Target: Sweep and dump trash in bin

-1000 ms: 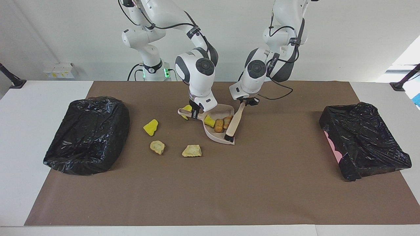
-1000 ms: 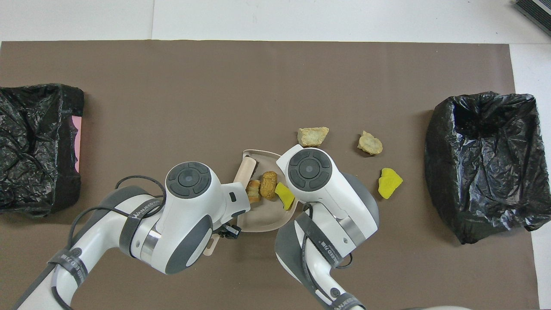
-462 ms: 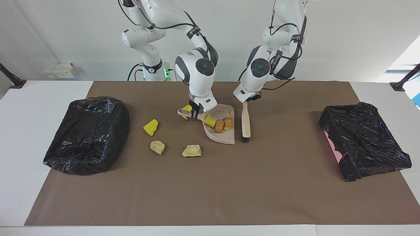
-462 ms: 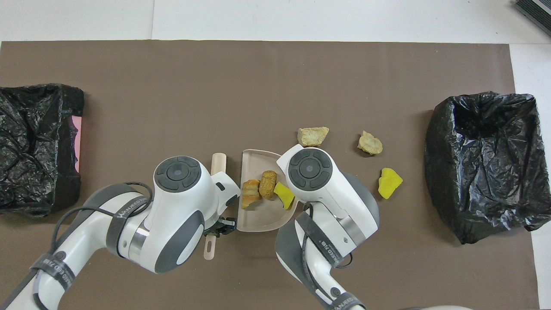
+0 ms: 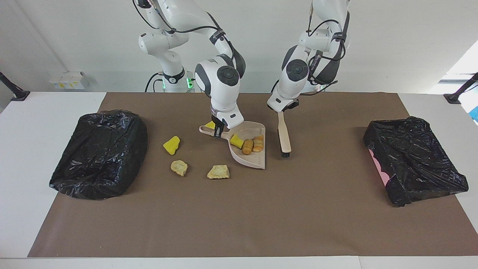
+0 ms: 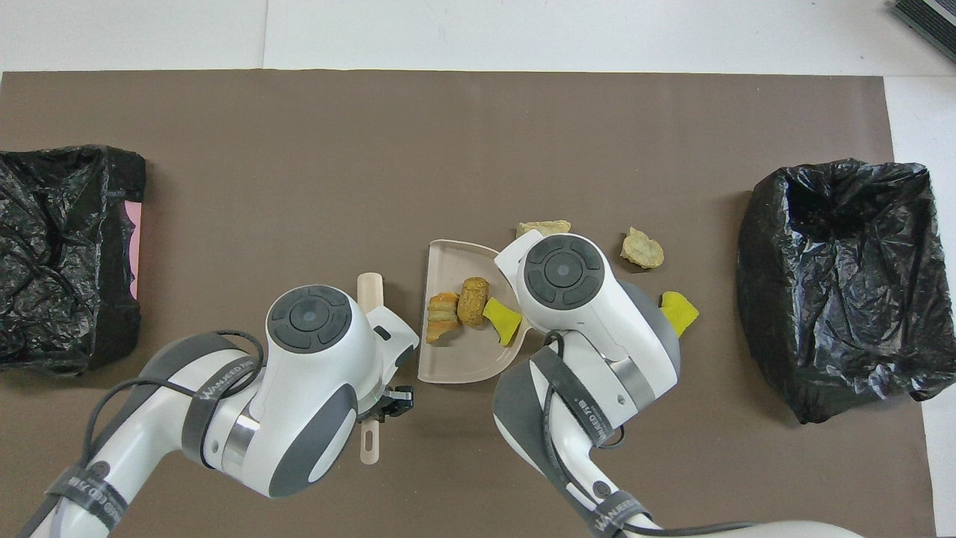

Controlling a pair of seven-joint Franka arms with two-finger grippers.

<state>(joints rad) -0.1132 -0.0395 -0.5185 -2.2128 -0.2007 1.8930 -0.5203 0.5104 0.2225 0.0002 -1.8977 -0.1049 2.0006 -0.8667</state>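
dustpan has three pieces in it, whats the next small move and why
Probably shift the dustpan toward the tan lump while the left gripper carries the brush around to it: four pieces lie outside the pan. The right gripper holds the handle.

The right arm comes down from its base in a bent sweep, wrist pointing steeply downward; the right gripper (image 5: 217,131) sits low over the mat near the table's middle, its fingers clamped tight on a handle; the left arm folds at the elbow beside it, wrist angled downward toward the table; the left gripper (image 5: 282,109) hangs a little higher, fingertips pinched closed on the top of a second handle.
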